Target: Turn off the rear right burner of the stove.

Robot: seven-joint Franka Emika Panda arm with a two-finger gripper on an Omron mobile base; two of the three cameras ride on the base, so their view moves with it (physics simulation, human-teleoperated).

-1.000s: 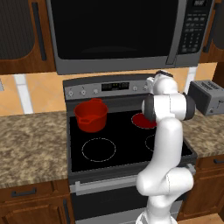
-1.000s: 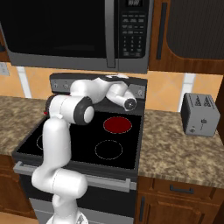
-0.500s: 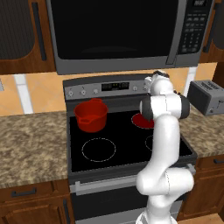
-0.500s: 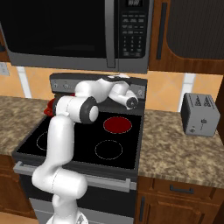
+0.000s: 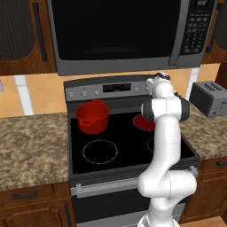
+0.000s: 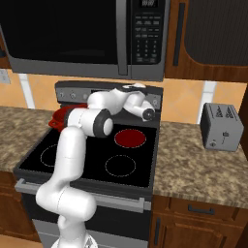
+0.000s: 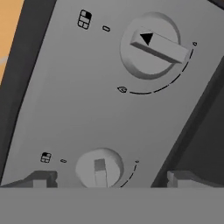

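Your gripper (image 7: 105,179) stood wide open at the bottom of the hand view, fingertips (image 7: 41,178) either side of a lower knob (image 7: 99,167), holding nothing. A second knob (image 7: 152,45) sat upper right on the stove (image 5: 102,133) panel. The rear right burner (image 6: 130,138) glowed red, centre of the right base view, beside your arm.

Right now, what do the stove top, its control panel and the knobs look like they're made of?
Stove top: likely black glass, smooth and flat, with thin printed rings; the rear right burner glows red through it.
Control panel: matte grey, painted metal or plastic; the flat render leaves it open.
Knobs: same matte grey, probably plastic, with a raised bar grip and a black arrow mark.
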